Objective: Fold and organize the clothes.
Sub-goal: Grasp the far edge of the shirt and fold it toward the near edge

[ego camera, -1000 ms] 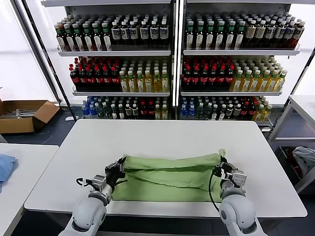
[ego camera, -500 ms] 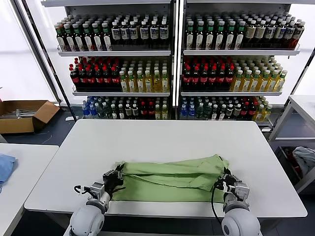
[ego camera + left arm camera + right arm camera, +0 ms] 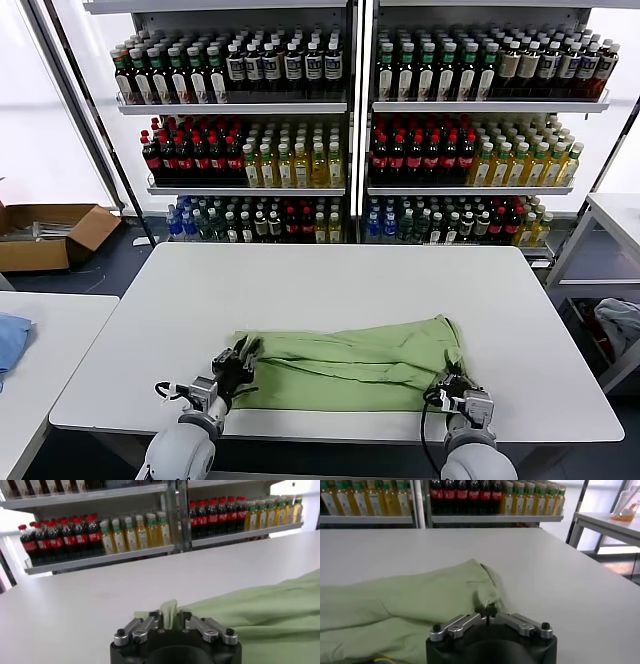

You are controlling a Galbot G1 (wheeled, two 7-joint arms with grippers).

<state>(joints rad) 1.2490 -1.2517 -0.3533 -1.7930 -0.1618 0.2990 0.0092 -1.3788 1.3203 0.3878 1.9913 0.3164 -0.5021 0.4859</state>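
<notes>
The clothes, one light green shirt (image 3: 350, 365), lie as a long flat band across the near part of the white table (image 3: 350, 275). My left gripper (image 3: 237, 362) is at the band's left end. In the left wrist view its jaws (image 3: 171, 620) stand a little apart, with an upright pinch of green cloth (image 3: 169, 611) still between them. At the band's right end my right gripper (image 3: 447, 383) rests low on the table. The right wrist view shows that gripper (image 3: 490, 612) shut on a small tuft at the shirt's (image 3: 410, 605) corner. Collar, buttons and print are hidden.
Shelves of bottles (image 3: 350, 130) fill the back wall. A cardboard box (image 3: 50, 235) sits on the floor at far left. A blue cloth (image 3: 8, 340) lies on a side table to the left. Another table (image 3: 620, 215) stands to the right.
Both grippers came back toward the table's near edge and sank, laying the raised fold flat. The left jaws, shut before, have parted.
</notes>
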